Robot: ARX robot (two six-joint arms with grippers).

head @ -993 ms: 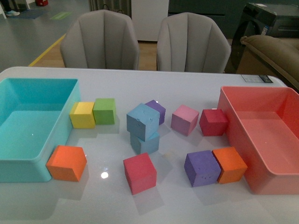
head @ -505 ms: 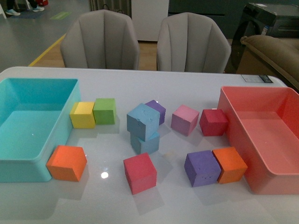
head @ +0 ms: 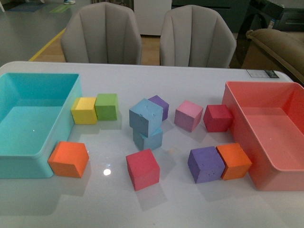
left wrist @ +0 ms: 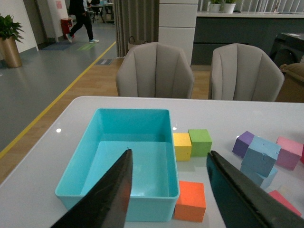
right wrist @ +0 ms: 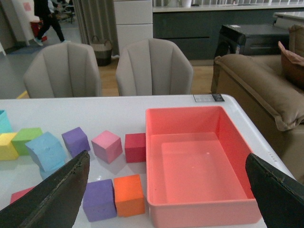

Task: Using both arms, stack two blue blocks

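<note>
Upper blue block (head: 145, 117) atop lower blue block (head: 148, 139), mid-bench (head: 166, 209), skewed but seated. Stack apparently done. Left gripper (left wrist: 168, 190) half open, right gripper (right wrist: 168, 190) wide open: both empty, well clear.

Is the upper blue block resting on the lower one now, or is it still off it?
Touching. The front view shows the upper blue block sitting skewed directly on the lower blue block, no gap between them.

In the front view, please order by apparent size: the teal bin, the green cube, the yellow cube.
1. teal bin, clearly the largest.
2. green cube and yellow cube: they look alike in size, so I do not rank them.
</note>
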